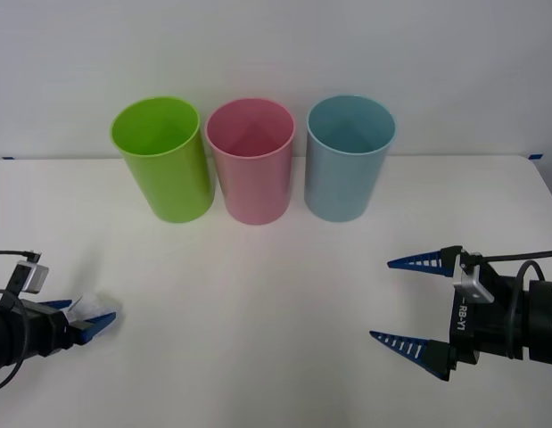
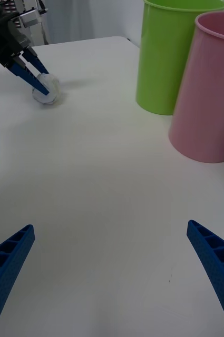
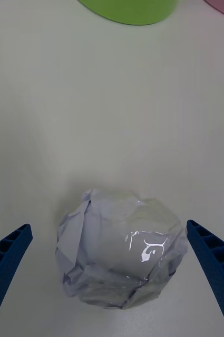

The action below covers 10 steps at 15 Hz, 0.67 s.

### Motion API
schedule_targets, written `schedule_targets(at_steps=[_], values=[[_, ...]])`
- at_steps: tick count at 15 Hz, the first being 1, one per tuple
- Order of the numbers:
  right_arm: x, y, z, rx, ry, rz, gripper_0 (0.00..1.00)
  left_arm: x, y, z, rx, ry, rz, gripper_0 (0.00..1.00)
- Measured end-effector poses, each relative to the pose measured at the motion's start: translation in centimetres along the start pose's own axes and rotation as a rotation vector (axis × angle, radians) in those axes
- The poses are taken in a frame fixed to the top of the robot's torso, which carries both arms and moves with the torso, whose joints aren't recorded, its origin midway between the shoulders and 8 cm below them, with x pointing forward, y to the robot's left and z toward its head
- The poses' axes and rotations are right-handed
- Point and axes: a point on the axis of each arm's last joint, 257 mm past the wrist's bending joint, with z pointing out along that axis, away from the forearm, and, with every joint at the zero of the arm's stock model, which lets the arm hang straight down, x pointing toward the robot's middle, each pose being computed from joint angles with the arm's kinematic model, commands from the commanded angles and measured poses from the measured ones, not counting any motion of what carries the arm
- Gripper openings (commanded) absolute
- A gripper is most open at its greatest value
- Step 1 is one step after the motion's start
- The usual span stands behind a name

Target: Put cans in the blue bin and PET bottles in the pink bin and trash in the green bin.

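Trash [image 3: 121, 250] is lying on the table [image 1: 258, 294] between the spread fingers of the low left gripper [image 1: 95, 319], unclamped, while the right gripper [image 1: 411, 301] is hovering wide apart opposite.

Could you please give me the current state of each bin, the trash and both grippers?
green bin: upright on the table, nothing visible inside.
pink bin: upright, nothing visible inside.
blue bin: upright, nothing visible inside.
trash: crumpled wad lying on the table, between the left gripper's fingers, not clamped.
left gripper: open, fingers either side of the trash.
right gripper: open, holding nothing, above the table's right side.
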Motion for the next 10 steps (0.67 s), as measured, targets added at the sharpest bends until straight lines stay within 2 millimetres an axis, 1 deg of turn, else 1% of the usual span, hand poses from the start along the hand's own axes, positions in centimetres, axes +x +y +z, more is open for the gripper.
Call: schedule_targets(at_steps=[3,7,8,9,10], values=[[0.0,0.0,0.0,0.0,0.0,0.0,1.0,0.29,-0.07,0.86,0.004,0.015,0.007,1.0],[0.0,0.0,0.0,0.0,0.0,0.0,1.0,0.58,-0.23,1.01,0.007,0.02,0.002,1.0],[0.0,0.0,0.0,0.0,0.0,0.0,1.0,0.61,-0.36,1.1,0.009,0.019,-0.002,0.83],[0.0,0.0,0.0,0.0,0.0,0.0,1.0,0.62,-0.51,1.17,0.012,0.018,-0.005,0.39],[0.0,0.0,0.0,0.0,0.0,0.0,1.0,0.66,-0.66,1.28,0.015,0.017,-0.008,0.09]])
